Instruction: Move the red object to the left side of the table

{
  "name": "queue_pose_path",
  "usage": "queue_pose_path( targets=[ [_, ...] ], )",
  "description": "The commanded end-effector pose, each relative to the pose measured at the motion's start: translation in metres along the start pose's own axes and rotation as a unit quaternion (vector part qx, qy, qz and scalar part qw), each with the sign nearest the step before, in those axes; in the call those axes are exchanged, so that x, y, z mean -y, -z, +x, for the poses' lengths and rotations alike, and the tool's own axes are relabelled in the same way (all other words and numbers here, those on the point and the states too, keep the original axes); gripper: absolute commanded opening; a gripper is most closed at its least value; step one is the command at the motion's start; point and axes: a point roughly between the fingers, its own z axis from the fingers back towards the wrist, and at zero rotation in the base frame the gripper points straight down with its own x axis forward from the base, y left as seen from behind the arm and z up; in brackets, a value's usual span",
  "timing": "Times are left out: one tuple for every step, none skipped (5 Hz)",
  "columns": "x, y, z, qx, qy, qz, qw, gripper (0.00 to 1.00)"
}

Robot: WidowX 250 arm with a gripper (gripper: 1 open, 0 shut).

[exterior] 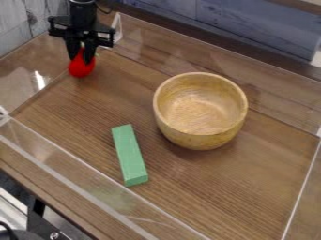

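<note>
Bare table [251, 183] between bowl [201, 110], block [128, 155], seemingly passable.

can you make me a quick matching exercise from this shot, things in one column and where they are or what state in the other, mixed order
Things:
1. red object
2. green block
3. wooden bowl
4. gripper

Places or states:
A. empty, sitting right of centre
B. shut, pointing down at the far left
C. lying flat near the front wall
D. held between the fingers, far left

Pairs: 1-D, 2-C, 3-A, 4-B
</note>
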Motion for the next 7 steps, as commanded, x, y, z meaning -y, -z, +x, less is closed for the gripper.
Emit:
queue_pose_path(
  targets=[
    [-0.006,-0.016,0.011,0.031,-0.003,-0.007,0.9995,0.00],
    [-0.010,-0.015,0.005,0.034,0.028,-0.021,0.9988,0.00],
    [-0.014,-0.018,-0.003,0.038,0.053,-0.035,0.9973,0.00],
    [-0.015,-0.028,-0.002,0.037,0.052,-0.045,0.9969,0.00],
    [-0.018,-0.035,0.002,0.036,0.047,-0.056,0.9967,0.00],
    [-0.018,-0.038,0.002,0.037,0.046,-0.064,0.9962,0.00],
    [-0.019,-0.038,0.003,0.037,0.049,-0.072,0.9955,0.00]
  ],
)
